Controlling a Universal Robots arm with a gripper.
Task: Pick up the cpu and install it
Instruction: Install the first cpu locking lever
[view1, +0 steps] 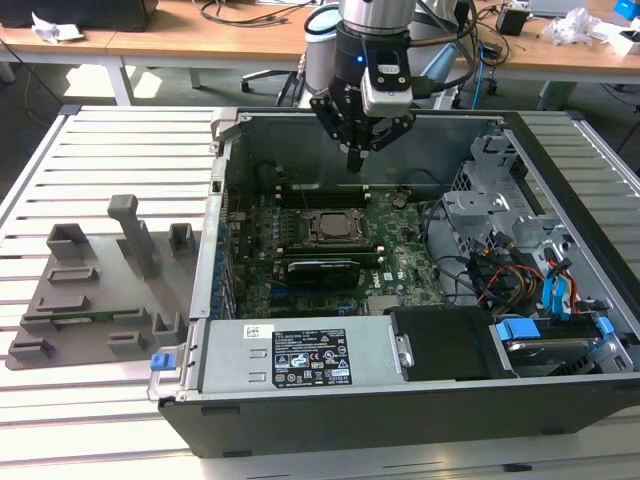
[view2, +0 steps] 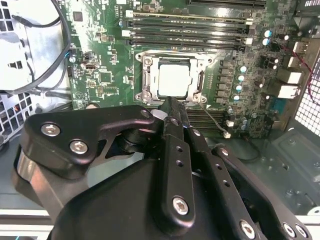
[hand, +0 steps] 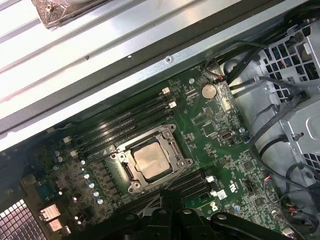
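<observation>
The cpu (view1: 330, 227), a small square chip with a pale metal top, lies seated in the dark socket frame (view1: 331, 210) on the green motherboard (view1: 400, 250) inside the open computer case. Both wrist views show the cpu (view2: 174, 80) (hand: 150, 160) flat in the frame. My gripper (view1: 355, 160) hangs above the board, over the far part of the case and a little beyond the socket. Its black fingers (view2: 172, 112) are closed together with nothing between them. In the first wrist view the gripper (hand: 170, 197) sits just off the socket's edge, apart from the chip.
A long black card (view1: 320, 270) lies just in front of the socket. The labelled power supply (view1: 300, 360) fills the case front. A drive cage with cables (view1: 520, 260) stands at the exterior view's right. A grey fixture tray (view1: 90, 290) rests on the slatted table at its left.
</observation>
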